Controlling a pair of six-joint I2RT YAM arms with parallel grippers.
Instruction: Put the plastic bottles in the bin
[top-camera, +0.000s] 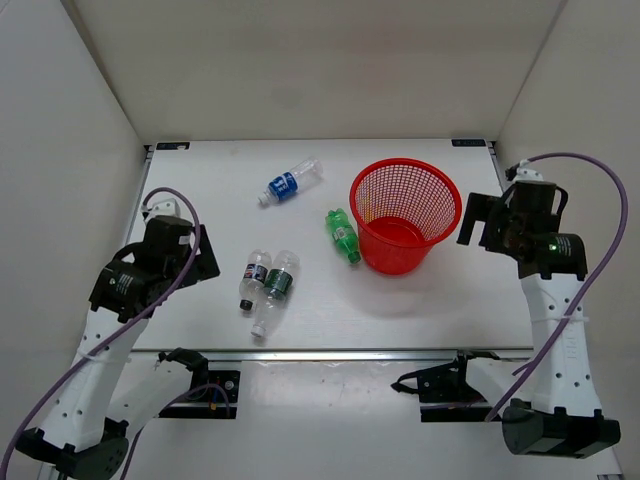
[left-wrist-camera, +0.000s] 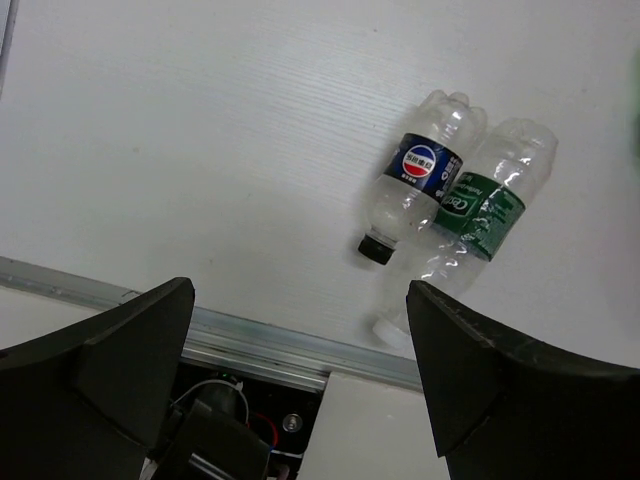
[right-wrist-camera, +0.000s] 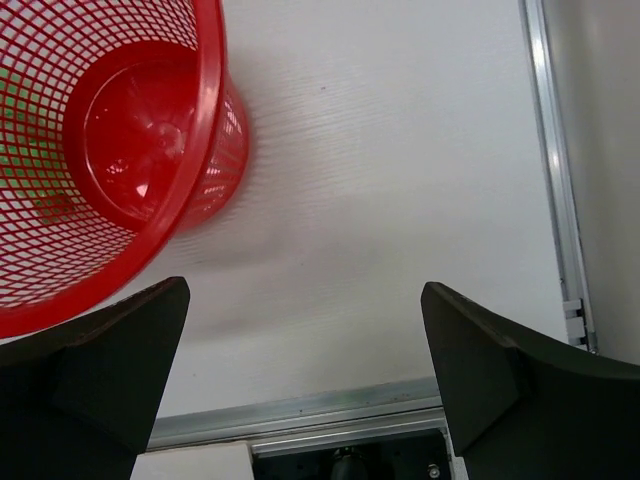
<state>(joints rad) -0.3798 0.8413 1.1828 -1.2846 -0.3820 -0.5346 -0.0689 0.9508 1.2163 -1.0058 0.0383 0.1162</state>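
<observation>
White table (top-camera: 200, 180), pale walls on three sides: that is your field. The bin (top-camera: 440, 225) stands upright right of centre, mouth up, so anything released above it should fall in. The right wrist view shows its floor bare, so no bottle is in yet.

All four bottles lie on their sides on the table. The blue bottle (top-camera: 290, 183) is far back, well apart from the others. The green bottle (top-camera: 343, 236) lies just beside the bin's base. The Pepsi bottle (top-camera: 254, 279) and the green-label bottle (top-camera: 275, 292) touch along their lengths, caps toward you. They sit nearest your left arm, and separating them will likely be the awkward part.

Your left gripper (left-wrist-camera: 300, 290) hangs spread and empty, looking at that pair. Your right gripper (right-wrist-camera: 305, 290) is also spread and empty, just beside the bin.

The dark label carries the round Pepsi logo with small characters I cannot read. The green label's white script is too blurred.
</observation>
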